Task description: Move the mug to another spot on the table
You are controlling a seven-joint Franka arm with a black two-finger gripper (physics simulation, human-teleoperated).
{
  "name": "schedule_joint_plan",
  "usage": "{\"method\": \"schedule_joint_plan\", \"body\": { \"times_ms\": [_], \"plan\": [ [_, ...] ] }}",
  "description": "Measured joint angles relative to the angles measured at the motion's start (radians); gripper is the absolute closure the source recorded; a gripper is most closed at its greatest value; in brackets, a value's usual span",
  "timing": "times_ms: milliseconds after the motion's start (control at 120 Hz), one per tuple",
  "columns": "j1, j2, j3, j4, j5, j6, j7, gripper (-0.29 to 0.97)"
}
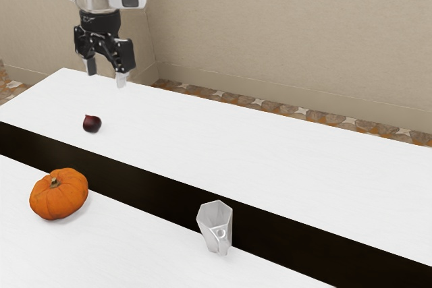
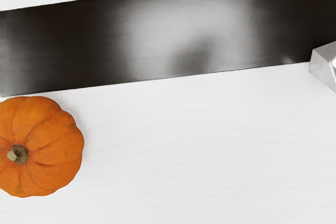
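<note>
Nearest the camera, the mug [image 1: 215, 226] stands mouth up on the front strip of the white surface [image 1: 121, 254]. It sits close to the edge that borders the dark band [image 1: 155, 179]. It is white on white, with faceted walls that narrow toward the base. In the wrist view only a corner of it [image 2: 326, 66] shows, well apart from the pumpkin [image 2: 38, 145].

The pumpkin [image 1: 59, 193] sits on the same front strip, toward the exterior view's left and clear of the mug. Beyond the dark band, a small dark red onion [image 1: 92, 123] lies on the far strip. Farthest back, the tool [image 1: 105, 75] hangs above the rear edge with its fingers apart and nothing between them. The task is not yet started.

The main risk is probably the mug's position by the edge. If the fingers come down off-centre, they could push it toward the dark band or tip it over. The narrowing, angled walls could let it slide down out of a shallow grip. Closing the fingers across two corners instead of two flat faces could twist it. The tool also has far to travel, so a small aiming error could grow along the way. The onion lies under the start of that path, and a low sweep could knock it.
</note>
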Motion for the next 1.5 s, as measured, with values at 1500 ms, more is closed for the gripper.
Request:
{"method": "schedule_joint_plan", "body": {
  "times_ms": [1500],
  "plan": [
    [-0.170,0.203,-0.249,-0.587,-0.205,0.847,-1.420,0.00]
  ]
}}
